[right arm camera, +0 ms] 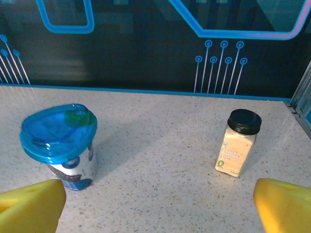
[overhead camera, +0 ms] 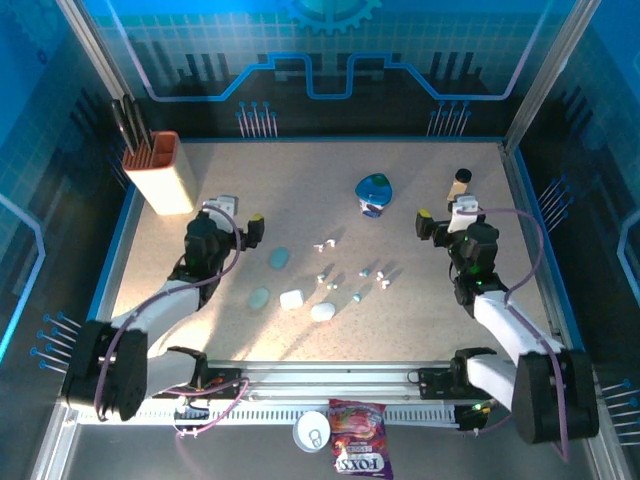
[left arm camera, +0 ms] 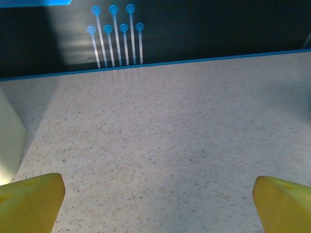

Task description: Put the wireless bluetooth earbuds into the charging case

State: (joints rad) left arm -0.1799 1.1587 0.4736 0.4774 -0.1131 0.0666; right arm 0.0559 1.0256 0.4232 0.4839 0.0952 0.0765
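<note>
From above, the earbuds (overhead camera: 323,243) lie scattered mid-tabletop (overhead camera: 420,330), tiny and hard to tell apart, with four pebble cases (overhead camera: 292,299) just toward the left edge of them. The left gripper (overhead camera: 232,212) and right gripper (overhead camera: 447,212) flank this group with jaws spread wide, holding nothing. A knife block (overhead camera: 165,175) fills the far-left corner.

In the left wrist view, yellow fingertips (left arm camera: 34,204) are cut off at the lower corners, with bare surface running to the far edge.

In the right wrist view, between spread fingertips (right arm camera: 31,206), a blue-lidded cup (right arm camera: 60,145) and a spice jar (right arm camera: 238,143) stand well apart near the far edge.
</note>
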